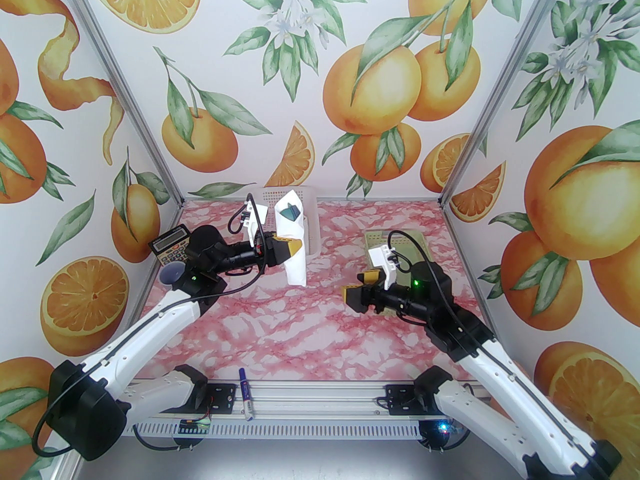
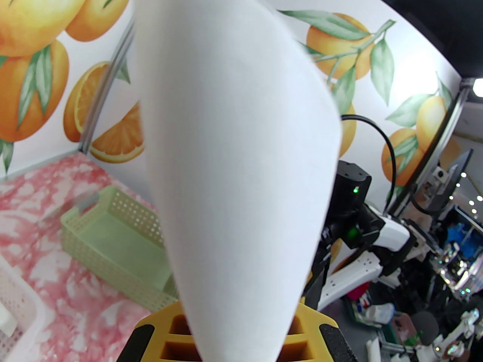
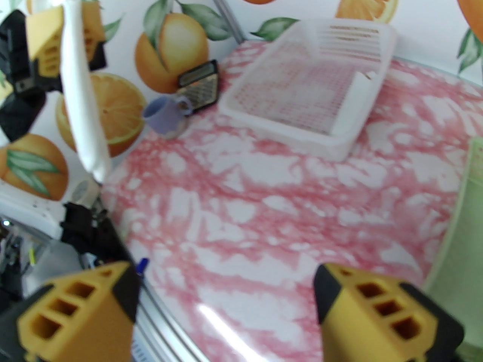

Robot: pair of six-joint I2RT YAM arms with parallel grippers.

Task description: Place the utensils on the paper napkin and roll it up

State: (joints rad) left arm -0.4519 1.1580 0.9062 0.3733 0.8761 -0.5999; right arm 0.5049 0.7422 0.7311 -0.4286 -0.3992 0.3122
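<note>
napkin – white | utensils – teal | tbl pink-wht marble | basket grn

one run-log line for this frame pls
left tool: shut on rolled napkin, held in air | utensils: teal ends showing at roll's top | right tool: open, empty

Pink marbled table bears a white basket, green basket, calculator and cup.

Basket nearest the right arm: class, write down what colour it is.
The basket is pale green; the left wrist view shows it best.
</note>
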